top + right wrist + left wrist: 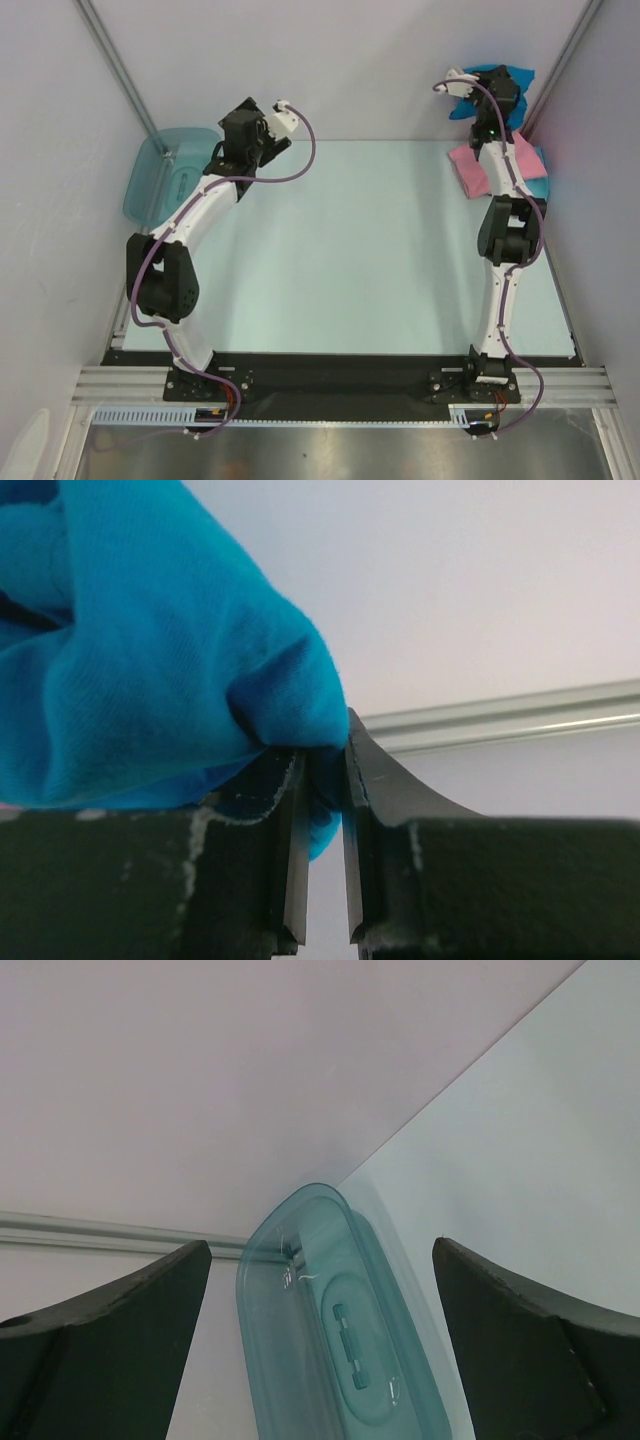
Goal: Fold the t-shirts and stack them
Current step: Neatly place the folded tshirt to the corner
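My right gripper (pixel 325 765) is shut on a fold of the blue t-shirt (pixel 150 680), whose cloth bunches over the left finger. From above, that gripper (pixel 497 90) holds the blue t-shirt (pixel 495 72) lifted at the far right corner. Under the right arm a pink t-shirt (pixel 468 167) lies crumpled on the table, with a turquoise t-shirt (pixel 537 180) showing beside it. At the far left my left gripper (pixel 243 120) is raised above the table. It stands open (pixel 322 1250), nothing between its fingers (pixel 130 1330).
A translucent teal plastic bin (pixel 163 172) sits at the far left table edge; in the left wrist view the bin (pixel 340 1340) lies ahead between the fingers. White walls with metal rails close in the left, back and right sides.
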Robot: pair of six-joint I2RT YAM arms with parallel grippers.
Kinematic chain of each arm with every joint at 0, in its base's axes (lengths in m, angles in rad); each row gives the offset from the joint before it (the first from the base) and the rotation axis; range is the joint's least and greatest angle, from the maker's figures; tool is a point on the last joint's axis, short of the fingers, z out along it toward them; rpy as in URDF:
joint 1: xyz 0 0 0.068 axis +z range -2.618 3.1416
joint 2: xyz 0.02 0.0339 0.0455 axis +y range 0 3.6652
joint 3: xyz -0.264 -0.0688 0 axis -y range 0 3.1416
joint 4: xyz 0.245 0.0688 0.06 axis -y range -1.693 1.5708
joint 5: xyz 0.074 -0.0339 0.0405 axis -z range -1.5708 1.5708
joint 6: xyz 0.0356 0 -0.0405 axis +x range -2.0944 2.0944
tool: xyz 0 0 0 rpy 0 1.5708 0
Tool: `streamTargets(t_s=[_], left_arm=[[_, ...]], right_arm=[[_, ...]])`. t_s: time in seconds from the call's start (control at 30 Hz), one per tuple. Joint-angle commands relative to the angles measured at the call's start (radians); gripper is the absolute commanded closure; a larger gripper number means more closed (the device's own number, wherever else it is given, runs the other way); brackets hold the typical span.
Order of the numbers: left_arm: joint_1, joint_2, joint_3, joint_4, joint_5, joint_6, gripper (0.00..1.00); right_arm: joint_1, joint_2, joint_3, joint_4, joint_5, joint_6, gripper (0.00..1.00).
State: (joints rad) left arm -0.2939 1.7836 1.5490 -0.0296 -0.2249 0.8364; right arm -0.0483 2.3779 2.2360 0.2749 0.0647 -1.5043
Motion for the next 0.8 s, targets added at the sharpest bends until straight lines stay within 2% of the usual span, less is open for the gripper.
streamTargets(t_s=[0.0,0.13,0.23,0.33,0.4,0.6,0.77], left_arm=[[0.001,-0.013,0.057,-0.015,-0.011,-0.014,0.0],[-0.007,-0.013,0.071,-0.033,-0.027,-0.008,0.0],[-0.013,-0.016,0.071,-0.046,-0.045,0.007,0.0],[-0.016,-0.024,0.06,-0.052,-0.05,0.038,0.0],[-0.016,-0.027,0.059,-0.05,-0.051,0.05,0.0],[-0.016,0.008,0.103,-0.05,-0.05,0.078,0.0],[-0.016,0.028,0.134,-0.059,-0.047,0.066,0.0]], right_arm=[[-0.036,0.036,0.097,0.11,-0.054,0.006,1.0],[-0.077,0.046,0.05,0.147,-0.111,0.019,1.0],[-0.096,-0.02,-0.123,0.202,-0.124,0.054,1.0],[-0.105,-0.118,-0.42,0.243,-0.147,0.073,1.0],[-0.105,-0.152,-0.495,0.273,-0.134,0.073,1.0],[-0.122,-0.27,-0.637,0.13,-0.147,0.075,1.0],[-0.146,-0.321,-0.656,0.018,-0.131,0.07,1.0]])
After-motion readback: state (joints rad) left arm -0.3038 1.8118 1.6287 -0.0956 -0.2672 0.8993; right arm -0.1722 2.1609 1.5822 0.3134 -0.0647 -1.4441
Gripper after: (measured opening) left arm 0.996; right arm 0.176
